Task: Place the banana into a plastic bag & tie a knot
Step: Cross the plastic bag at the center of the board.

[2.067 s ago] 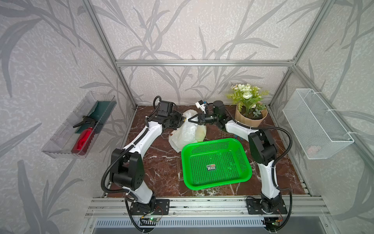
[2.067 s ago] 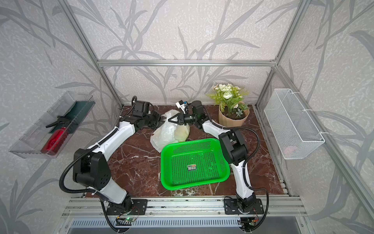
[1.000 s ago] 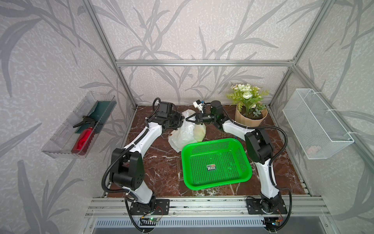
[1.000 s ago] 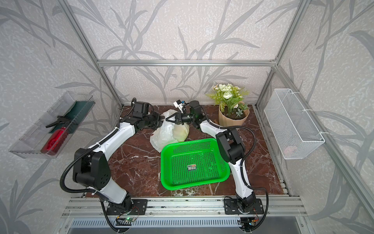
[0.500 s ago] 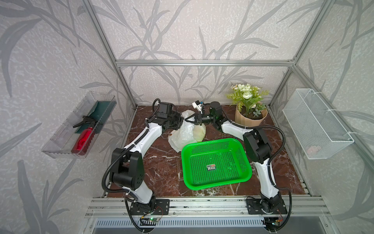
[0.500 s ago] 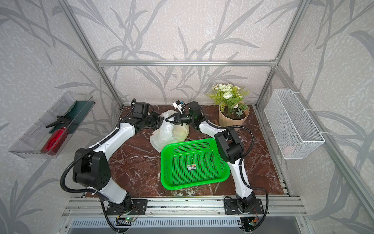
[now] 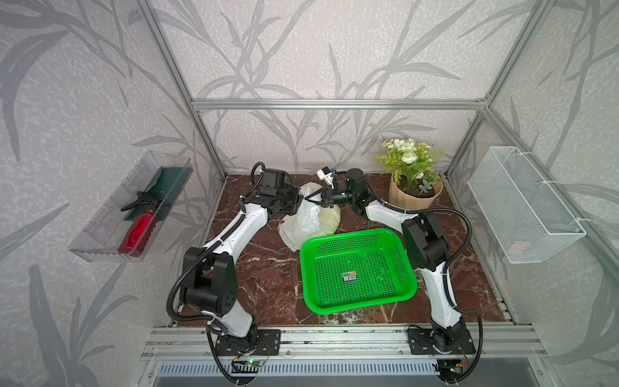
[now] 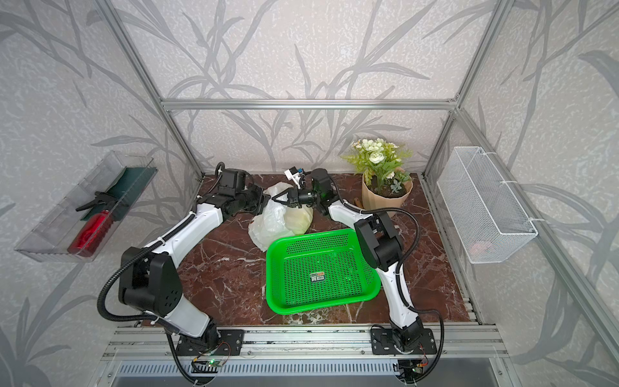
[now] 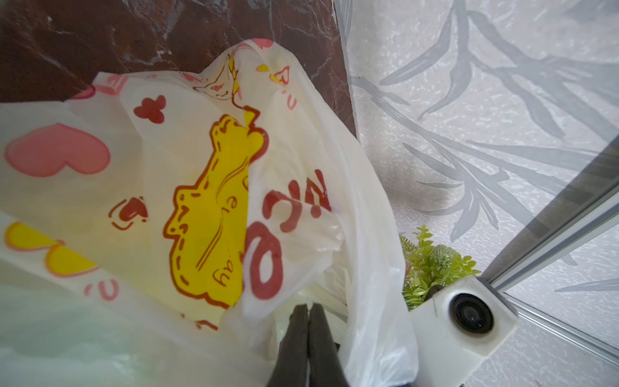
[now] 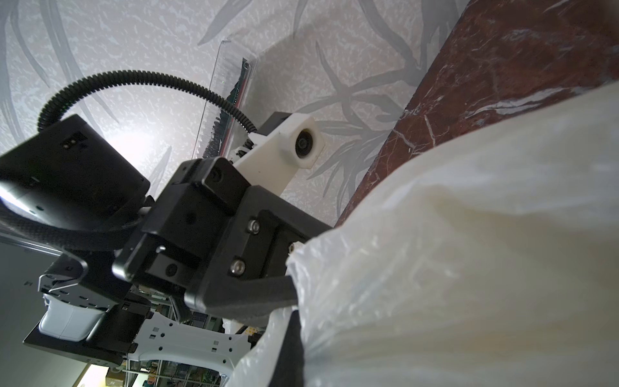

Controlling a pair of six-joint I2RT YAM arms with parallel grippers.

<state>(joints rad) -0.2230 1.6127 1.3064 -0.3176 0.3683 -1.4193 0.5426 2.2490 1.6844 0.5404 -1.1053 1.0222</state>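
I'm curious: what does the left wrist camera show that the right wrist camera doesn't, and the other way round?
Only the left wrist view shows the plastic bag's print of pink hearts and red letters, and the green plant. Only the right wrist view shows the clear wall tray and the left arm's black cable. Both show the bag, the left gripper, jaws shut, the marble table and the patterned wall.

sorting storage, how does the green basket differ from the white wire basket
The green basket is perforated plastic, flat on the marble table; the white wire basket is mesh, hung on a side wall. The green one is wide and shallow, the white one narrow and deep. Both are open-topped.
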